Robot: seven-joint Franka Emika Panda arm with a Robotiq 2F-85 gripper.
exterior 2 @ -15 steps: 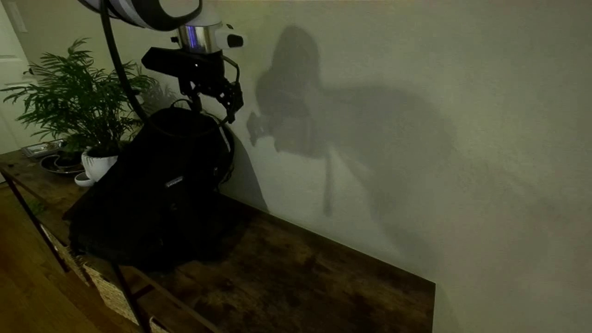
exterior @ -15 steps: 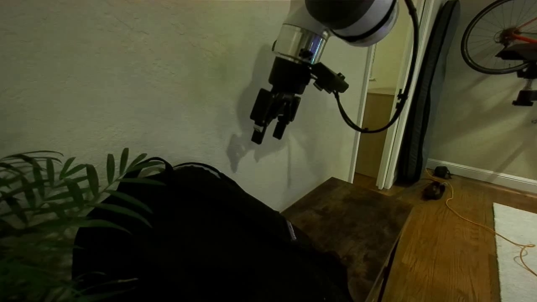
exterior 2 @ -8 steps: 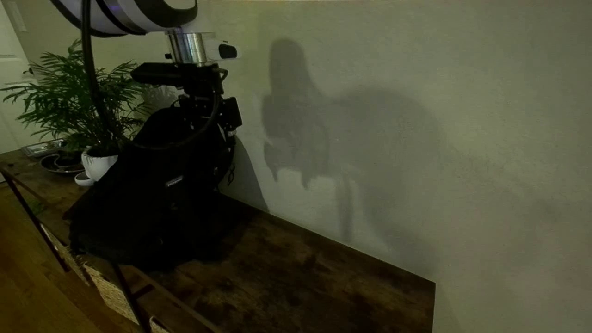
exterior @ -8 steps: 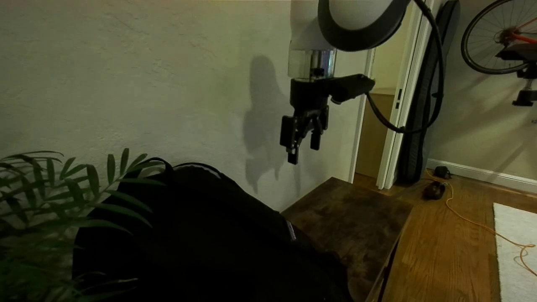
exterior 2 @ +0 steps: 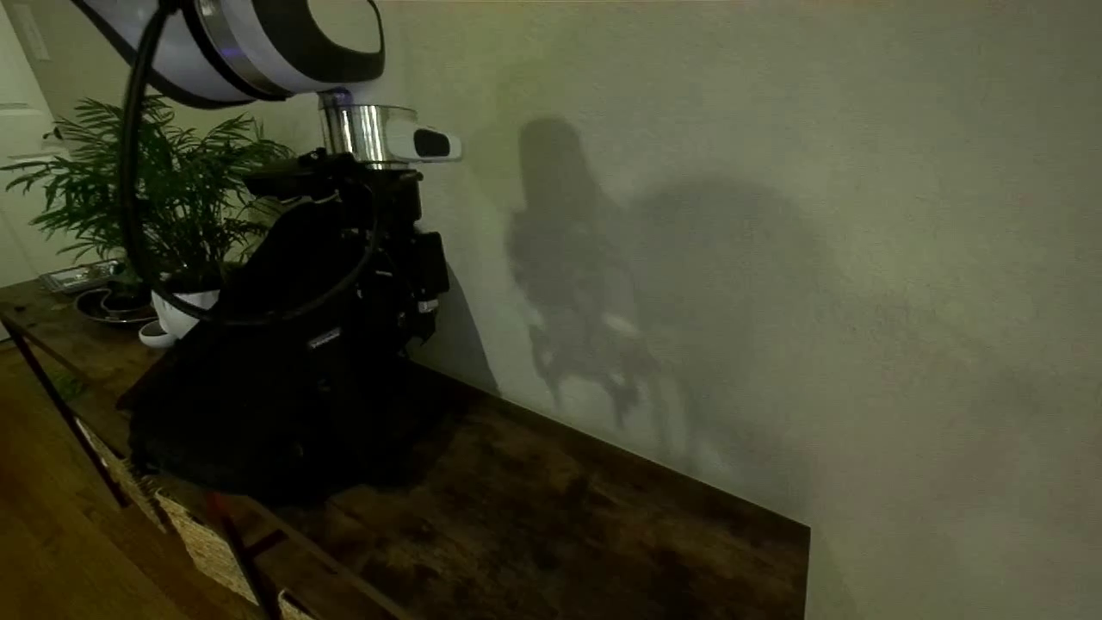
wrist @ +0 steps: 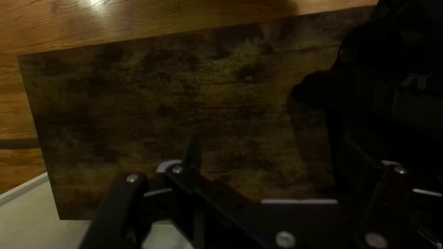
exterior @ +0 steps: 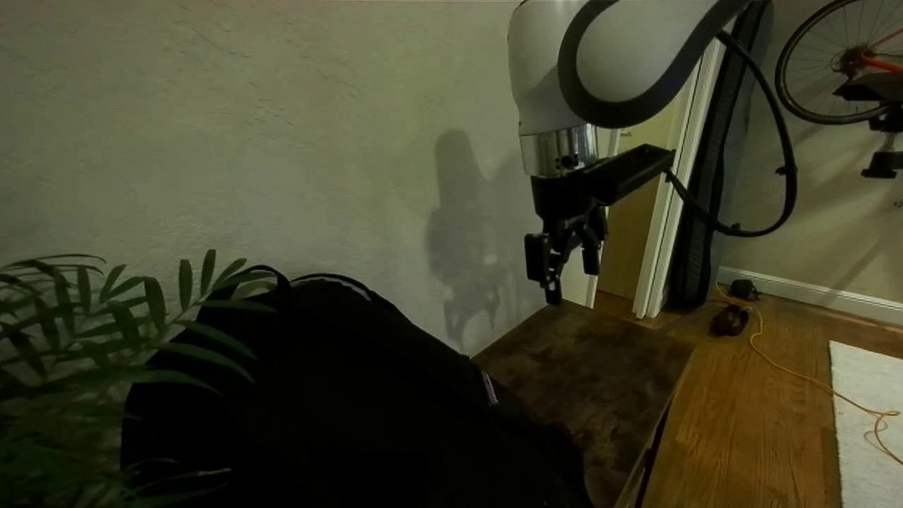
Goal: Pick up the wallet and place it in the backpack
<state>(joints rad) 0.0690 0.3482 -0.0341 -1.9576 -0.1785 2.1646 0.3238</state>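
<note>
The black backpack lies slumped on the brown wooden table in both exterior views and at the right edge of the wrist view. Its opening is too dark to make out. No wallet can be made out in any view. My gripper is open with nothing seen between its fingers. It hangs above the table beside the backpack, pointing down. In an exterior view its dark fingers overlap the dark backpack and are hard to separate from it. In the wrist view the fingers are spread wide.
The brown table runs along a plain wall. A potted plant in a white pot and a tray stand behind the backpack. Plant leaves reach over the backpack. Wooden floor lies past the table edge.
My arm and gripper have moved down toward the table and away from above the backpack, and the wrist has turned to point more straight down. The gripper stays open. The backpack has not moved.
</note>
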